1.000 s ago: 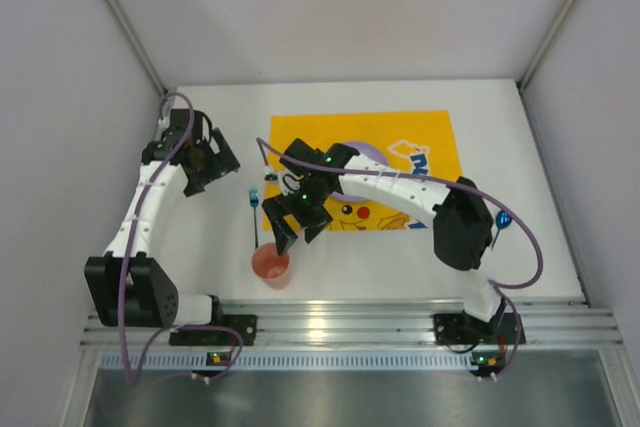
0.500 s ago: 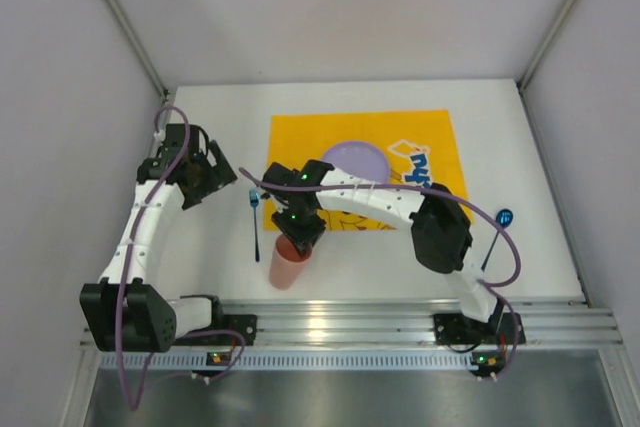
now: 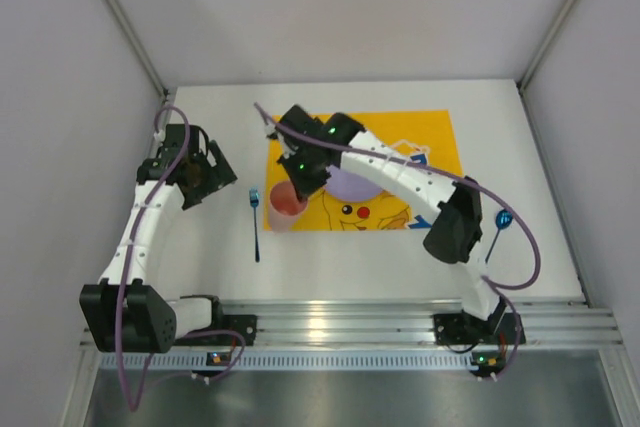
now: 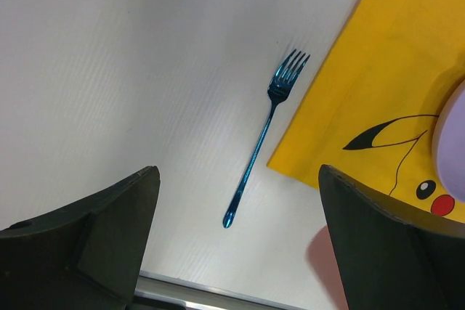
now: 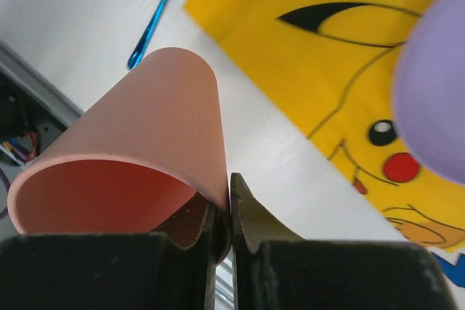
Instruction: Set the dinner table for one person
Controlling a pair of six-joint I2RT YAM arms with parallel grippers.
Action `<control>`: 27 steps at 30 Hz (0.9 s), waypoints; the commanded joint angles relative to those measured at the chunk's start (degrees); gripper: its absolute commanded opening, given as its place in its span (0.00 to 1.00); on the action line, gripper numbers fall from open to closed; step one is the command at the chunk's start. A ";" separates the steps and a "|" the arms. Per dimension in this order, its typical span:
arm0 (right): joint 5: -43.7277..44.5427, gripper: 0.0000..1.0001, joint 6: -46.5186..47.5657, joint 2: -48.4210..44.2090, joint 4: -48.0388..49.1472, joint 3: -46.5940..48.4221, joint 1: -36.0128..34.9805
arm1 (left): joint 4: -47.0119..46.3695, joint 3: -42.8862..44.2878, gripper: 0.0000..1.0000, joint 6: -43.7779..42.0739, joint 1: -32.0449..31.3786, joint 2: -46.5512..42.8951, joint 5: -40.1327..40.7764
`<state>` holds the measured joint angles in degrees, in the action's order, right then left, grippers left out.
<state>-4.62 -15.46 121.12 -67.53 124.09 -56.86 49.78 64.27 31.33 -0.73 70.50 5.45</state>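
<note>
A pink cup (image 3: 288, 205) hangs tilted over the left edge of the yellow Pikachu mat (image 3: 410, 142), with my right gripper (image 3: 300, 175) shut on its rim. The right wrist view shows the cup (image 5: 145, 143) wall pinched between the two fingers of that gripper (image 5: 229, 208). A purple plate (image 3: 358, 181) sits on the mat, partly under the right arm. A blue fork (image 3: 256, 222) lies on the white dinner table (image 3: 530, 147) left of the mat. A blue spoon (image 3: 498, 230) lies at the right. My left gripper (image 3: 205, 172) stands open and empty, above and to the left of the fork (image 4: 265, 136).
Grey walls close in the table on three sides. An aluminium rail (image 3: 340, 322) runs along the near edge by the arm bases. The right arm's purple cable (image 3: 530, 247) loops over the table near the spoon.
My right gripper shut on the cup's rim near the front edge and carried the cup back toward the mat's left side. The left arm shifted slightly, still open.
</note>
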 commanded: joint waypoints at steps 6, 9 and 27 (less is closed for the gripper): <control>2.33 0.00 -1.06 -6.87 -4.10 1.94 31.68 | -0.74 0.33 0.95 -0.66 0.29 -0.89 -1.14; 4.35 0.00 -2.20 -3.80 -5.06 6.50 39.00 | -0.74 -0.02 0.94 -0.48 0.29 -0.89 -2.29; 16.14 0.04 -5.72 14.40 -6.30 13.89 48.33 | -0.65 -0.64 0.93 -0.31 0.29 0.69 -5.19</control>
<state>10.04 -20.27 135.52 -72.42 137.19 -9.39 49.71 63.92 31.35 -0.73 70.83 0.89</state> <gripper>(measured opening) 0.052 0.929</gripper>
